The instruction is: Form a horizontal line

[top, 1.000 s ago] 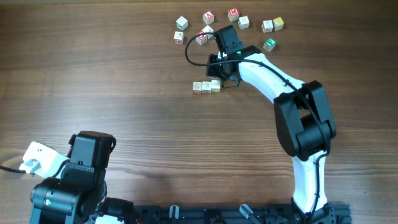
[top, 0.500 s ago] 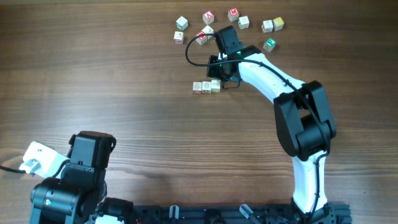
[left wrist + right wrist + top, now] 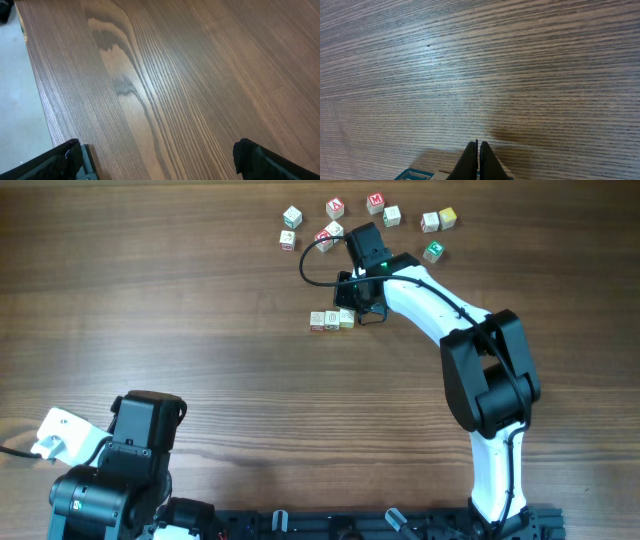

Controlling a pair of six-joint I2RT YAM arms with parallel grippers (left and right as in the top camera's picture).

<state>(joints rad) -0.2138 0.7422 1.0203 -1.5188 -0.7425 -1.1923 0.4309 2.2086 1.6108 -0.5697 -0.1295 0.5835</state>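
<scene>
Three-cube horizontal line [image 3: 331, 320] lies beside the seemingly closed right hand [image 3: 478, 156].

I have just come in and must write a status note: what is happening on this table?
The right arm is reaching out to the row of three pale cubes, which lie side by side. The right gripper is shut with nothing between its fingers, close to the row's right end; whether it touches cannot be told. More loose cubes lie scattered beyond the row. The left gripper is open over bare table, far from the cubes.
</scene>
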